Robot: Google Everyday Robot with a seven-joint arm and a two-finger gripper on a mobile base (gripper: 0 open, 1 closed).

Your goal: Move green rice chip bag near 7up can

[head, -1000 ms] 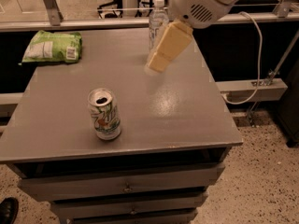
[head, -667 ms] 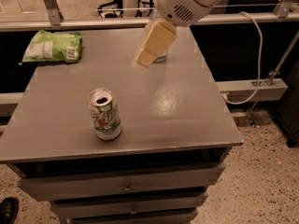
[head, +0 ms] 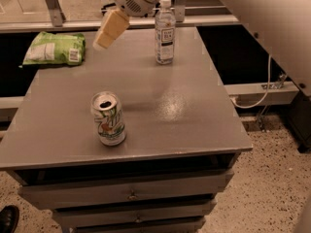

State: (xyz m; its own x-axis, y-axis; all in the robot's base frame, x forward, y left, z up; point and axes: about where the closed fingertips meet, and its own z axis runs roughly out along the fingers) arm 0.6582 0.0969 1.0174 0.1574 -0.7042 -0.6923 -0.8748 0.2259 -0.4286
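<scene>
Above table [head: 194, 106] back-left | end effector [head: 103, 41], grip state unclear | green rice chip bag [head: 54, 48] nearby

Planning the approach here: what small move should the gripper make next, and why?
Probably left in view and down: the gripper hovers just right of the green rice chip bag, which lies ungrasped at the far-left corner of the table, far from the 7up can.

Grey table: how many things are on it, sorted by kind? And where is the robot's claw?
Snack bags: 1, the green rice chip bag.
Drink cans: 1, the 7up can.
Plastic bottles: 1, the clear water bottle.
Total: 3 on the grey table.
The gripper hovers above the table's far side, between bag and bottle.
</scene>
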